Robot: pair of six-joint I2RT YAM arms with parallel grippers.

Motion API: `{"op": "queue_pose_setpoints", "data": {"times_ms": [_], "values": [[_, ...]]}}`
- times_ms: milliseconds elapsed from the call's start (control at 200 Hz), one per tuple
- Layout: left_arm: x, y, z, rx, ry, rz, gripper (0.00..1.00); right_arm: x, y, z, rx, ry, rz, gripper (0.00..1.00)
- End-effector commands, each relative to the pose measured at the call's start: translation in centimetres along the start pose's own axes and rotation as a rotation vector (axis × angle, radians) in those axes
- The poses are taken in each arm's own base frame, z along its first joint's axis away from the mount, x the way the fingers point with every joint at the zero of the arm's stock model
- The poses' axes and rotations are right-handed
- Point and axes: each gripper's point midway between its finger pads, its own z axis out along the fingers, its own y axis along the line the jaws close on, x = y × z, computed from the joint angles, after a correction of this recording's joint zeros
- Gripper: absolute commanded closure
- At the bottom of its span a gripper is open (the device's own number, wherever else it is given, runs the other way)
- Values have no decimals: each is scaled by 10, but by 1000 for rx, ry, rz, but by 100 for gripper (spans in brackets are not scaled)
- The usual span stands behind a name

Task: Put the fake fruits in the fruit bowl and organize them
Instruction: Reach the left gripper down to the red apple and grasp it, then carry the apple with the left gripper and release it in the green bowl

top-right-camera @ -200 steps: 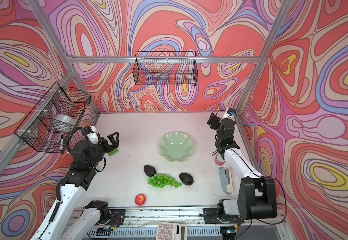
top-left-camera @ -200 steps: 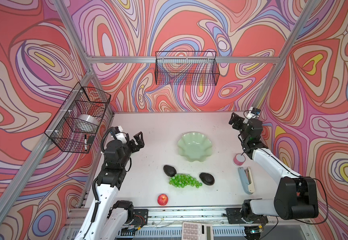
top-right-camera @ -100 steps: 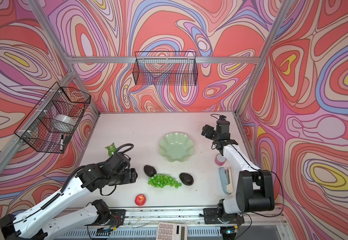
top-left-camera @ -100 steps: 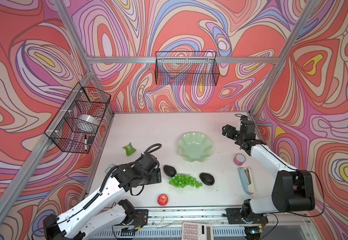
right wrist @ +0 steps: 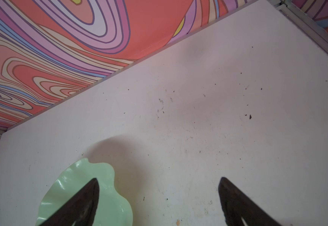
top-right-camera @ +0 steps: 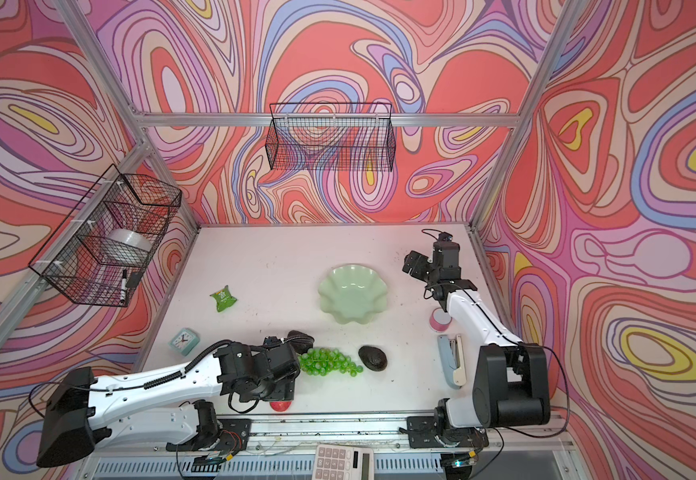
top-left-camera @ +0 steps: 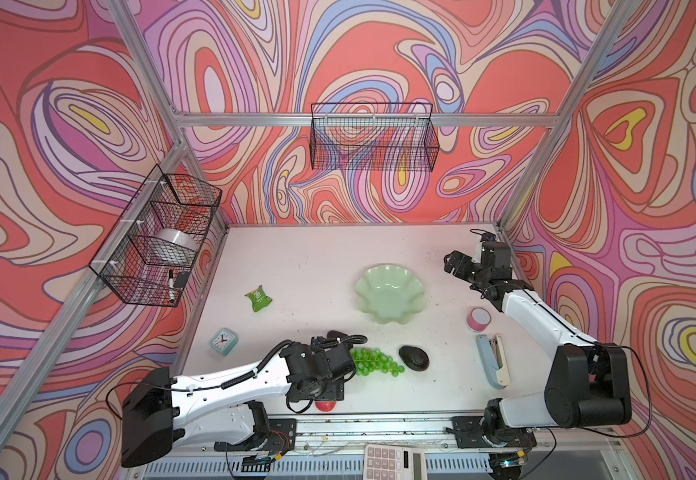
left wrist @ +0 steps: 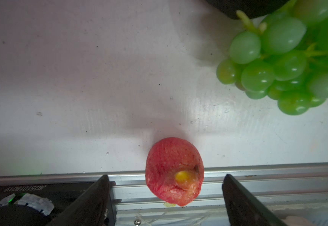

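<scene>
The small red apple (left wrist: pixel 174 171) lies by the table's front rail, partly hidden under my left arm in both top views (top-left-camera: pixel 326 406) (top-right-camera: pixel 280 406). My left gripper (left wrist: pixel 166 176) (top-left-camera: pixel 329 395) is open and straddles the apple with gaps on both sides. The green grapes (top-left-camera: pixel 373 362) (left wrist: pixel 282 64) lie just behind it. One dark avocado (top-left-camera: pixel 413 357) sits right of the grapes. Another avocado (top-left-camera: pixel 338 334) shows partly behind the arm's cable. The mint fruit bowl (top-left-camera: pixel 363 286) (right wrist: pixel 108 195) holds nothing. My right gripper (right wrist: pixel 159 179) (top-left-camera: pixel 456 266) hangs open beside the bowl's right rim.
A green snack packet (top-left-camera: pixel 258 298) and a small mint clock (top-left-camera: pixel 223 340) lie at the left. A pink tape roll (top-left-camera: pixel 478 319) and a blue stapler (top-left-camera: pixel 492 361) lie under the right arm. A calculator (top-left-camera: pixel 394 461) sits beyond the front rail. Wire baskets (top-left-camera: pixel 373 141) hang on the walls.
My left arm has swung from the back left down to the front edge, its open gripper now around the apple. The right gripper has shifted a little toward the bowl.
</scene>
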Motion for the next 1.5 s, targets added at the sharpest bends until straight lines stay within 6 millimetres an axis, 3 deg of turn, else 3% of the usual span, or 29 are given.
{"op": "queue_pose_setpoints", "data": {"times_ms": [0, 310, 571, 701, 806, 886, 1026, 1121, 1252, 1337, 1492], "values": [[8, -1, 9, 11, 36, -40, 10, 3, 1, -8, -4, 2, 4, 2], [26, 5, 27, 8, 120, -67, 19, 9, -2, -12, 0, 3, 3, 2], [22, 10, 31, -30, 94, -45, 44, 12, -2, -13, -9, 8, 6, 2], [8, 4, 15, -19, 36, -7, 53, 12, -1, -14, -10, 9, 2, 2], [-21, -6, -16, -3, -85, 37, 53, 13, -1, -13, -13, 13, 3, 2], [-51, -26, -38, 84, -144, 44, 53, 17, -4, -12, 0, 26, 5, 2], [-122, -72, -69, 229, -286, 89, 54, 20, -8, -13, 21, 40, -5, 3], [-170, -103, -76, 243, -325, 157, 54, 17, -7, -20, 22, 30, -13, 3], [-228, -149, -72, 278, -337, 253, 54, 13, -2, -33, 7, 24, -18, 3], [-259, -170, -56, 280, -318, 282, 54, 15, 0, -40, 4, 39, -26, 4], [-286, -194, -16, 263, -244, 315, 55, 18, -2, -55, 18, 53, -41, 4]]}}
